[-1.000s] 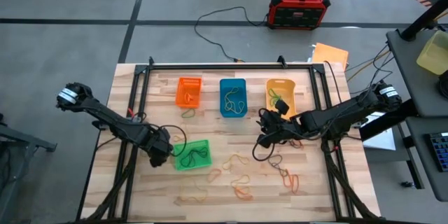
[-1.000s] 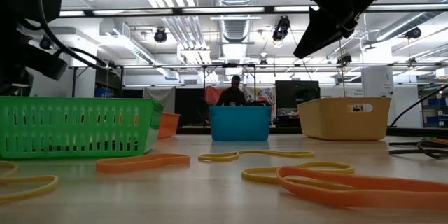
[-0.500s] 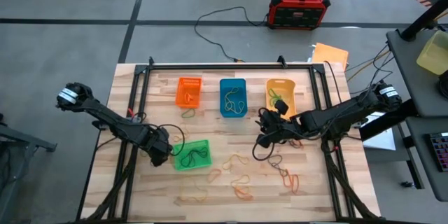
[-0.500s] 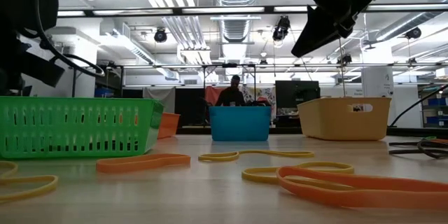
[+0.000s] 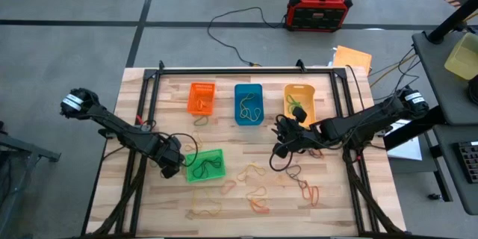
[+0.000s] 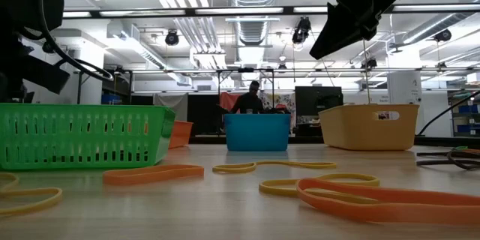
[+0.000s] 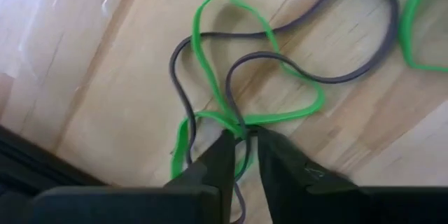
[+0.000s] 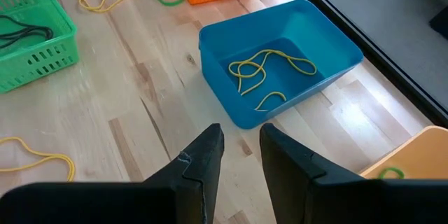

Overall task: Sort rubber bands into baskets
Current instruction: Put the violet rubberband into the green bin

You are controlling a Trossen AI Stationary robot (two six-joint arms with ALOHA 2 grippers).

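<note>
beside the green basket (image 5: 205, 166) at the table's left, the left gripper (image 7: 241, 140) pinches a green rubber band (image 7: 231, 77) tangled with a dark brown one (image 7: 308, 77) on the wood. over mid-table the right gripper (image 8: 241, 143) hovers near the blue basket (image 8: 280, 70), fingers slightly apart, holding nothing.

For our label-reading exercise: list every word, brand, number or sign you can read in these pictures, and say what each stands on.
Nothing can be read.
Small white label on the yellow-orange basket, low view: too blurred to read.
Panel on the red-and-black box on the floor, high view: too small to read.
Screens and signs in the room behind: too blurred to read.
</note>
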